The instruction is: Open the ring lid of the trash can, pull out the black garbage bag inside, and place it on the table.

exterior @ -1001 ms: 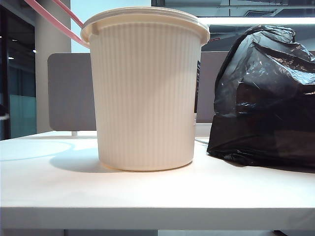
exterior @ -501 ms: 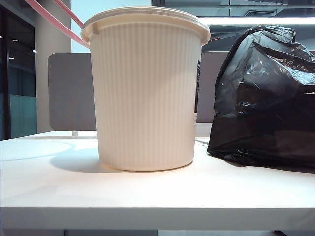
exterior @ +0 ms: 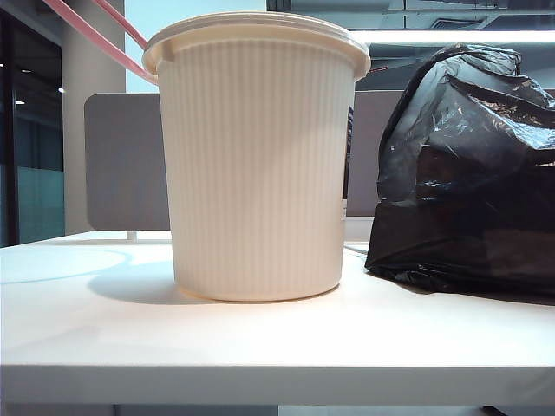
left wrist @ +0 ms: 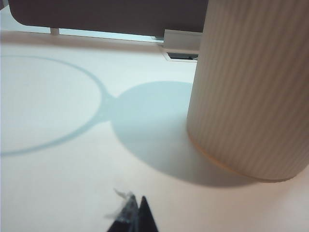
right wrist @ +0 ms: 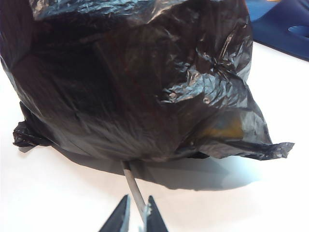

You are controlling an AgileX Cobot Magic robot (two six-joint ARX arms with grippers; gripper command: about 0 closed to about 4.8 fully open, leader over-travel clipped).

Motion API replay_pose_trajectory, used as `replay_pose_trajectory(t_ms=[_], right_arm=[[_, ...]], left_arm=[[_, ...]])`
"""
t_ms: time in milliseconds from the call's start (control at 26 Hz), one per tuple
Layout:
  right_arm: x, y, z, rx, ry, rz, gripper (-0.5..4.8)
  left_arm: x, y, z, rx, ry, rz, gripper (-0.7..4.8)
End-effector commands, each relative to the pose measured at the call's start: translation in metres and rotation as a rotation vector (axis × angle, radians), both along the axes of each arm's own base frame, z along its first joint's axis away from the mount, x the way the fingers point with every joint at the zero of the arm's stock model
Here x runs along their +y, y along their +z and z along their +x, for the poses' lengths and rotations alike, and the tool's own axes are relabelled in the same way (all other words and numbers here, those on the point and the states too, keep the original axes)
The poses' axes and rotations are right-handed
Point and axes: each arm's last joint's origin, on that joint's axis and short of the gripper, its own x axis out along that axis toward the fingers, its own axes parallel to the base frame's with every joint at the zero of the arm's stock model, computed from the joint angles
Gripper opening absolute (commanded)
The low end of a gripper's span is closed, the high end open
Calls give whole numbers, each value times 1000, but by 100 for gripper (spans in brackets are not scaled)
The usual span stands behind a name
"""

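Left wrist view first: the left tool (left wrist: 136, 218) sits low over the wide white flat desk (left wrist: 58, 159) with its dark tips pressed together, closed on nothing solid; only a pale wisp clings beside them. Beyond it stands the cream-white ribbed round plastic trash can (left wrist: 251, 87), well apart from the tips, and a hoop-shaped shadow lies on the desk next to the can's own shadow.

The right tool (right wrist: 137, 215) hovers just short of the glossy, crinkled black plastic garbage bag (right wrist: 135, 82). Its tips stand a slit apart with a thin grey strand running between them toward the bag's underside; I cannot tell whether they pinch it. The bag slumps on the desk under its own weight, and a dark blue slipper (right wrist: 280, 24) lies behind it.

From the exterior camera, the can (exterior: 260, 165) stands at the middle of the desk (exterior: 260, 338) and the bag (exterior: 468, 173) rests at its 3 o'clock, near but not touching. The thin pale-pink plastic ring lid (exterior: 91, 35) slants up from the can's rim toward 10 o'clock, swung open. A grey-brown partition panel (exterior: 121, 165) closes the background.

Over the last second nothing here has shifted: can, bag and hoop sit exactly as before. With the lid open and the bag out on the desk, the task looks essentially finished.
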Motion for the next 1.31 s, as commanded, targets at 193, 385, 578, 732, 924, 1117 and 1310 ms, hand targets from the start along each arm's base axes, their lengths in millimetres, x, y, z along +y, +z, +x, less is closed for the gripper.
replay_pose_trajectory(t_ms=[193, 385, 578, 732, 924, 1117, 1310], right_arm=[[0, 1, 0, -5, 1, 0, 45], [0, 1, 0, -5, 1, 0, 45], [0, 1, 0, -5, 1, -1, 45], [0, 1, 0, -5, 1, 0, 45], [0, 2, 0, -19, -1, -5, 45], [0, 2, 0, -20, -4, -42, 45], [-1, 2, 0, -11, 14, -182, 45]], left_arm=[[0, 2, 0, -12, -4, -1, -5], [0, 2, 0, -12, -4, -1, -5], [0, 2, 0, -12, -4, -1, -5], [0, 2, 0, -12, -4, -1, -5], [0, 2, 0, -12, -4, -1, -5], [0, 2, 0, -12, -4, -1, -5], [0, 2, 0, -12, -4, -1, -5]])
